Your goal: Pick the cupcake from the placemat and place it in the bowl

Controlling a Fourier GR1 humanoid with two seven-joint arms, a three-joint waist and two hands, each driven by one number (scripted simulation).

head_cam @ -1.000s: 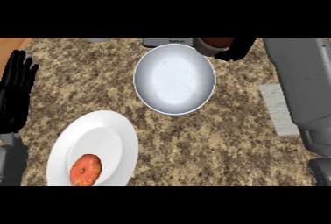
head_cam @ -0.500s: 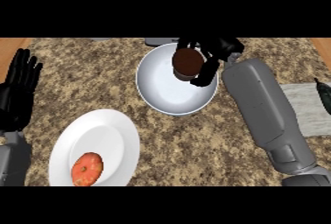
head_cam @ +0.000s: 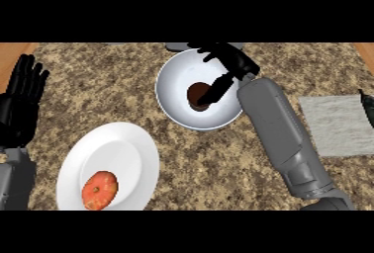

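The brown cupcake (head_cam: 197,93) lies inside the white bowl (head_cam: 175,101) at the counter's far middle. My right hand (head_cam: 230,60) hovers over the bowl's far right rim. Its fingers are spread and its thumb (head_cam: 217,89) reaches down beside the cupcake, touching or nearly touching it; nothing is curled round the cupcake. The grey placemat (head_cam: 336,123) lies at the right, beyond my right forearm. My left hand (head_cam: 22,101) rests open at the left edge, fingers up.
A white plate (head_cam: 124,143) at the front left carries an orange-red round fruit (head_cam: 99,189). A dark object (head_cam: 366,106) pokes in at the right edge over the placemat. My right forearm crosses the counter between bowl and placemat.
The right hand came over the bowl with the cupcake held, lowered it, and has spread its fingers; the cupcake now lies in the bowl. The left hand stayed put.
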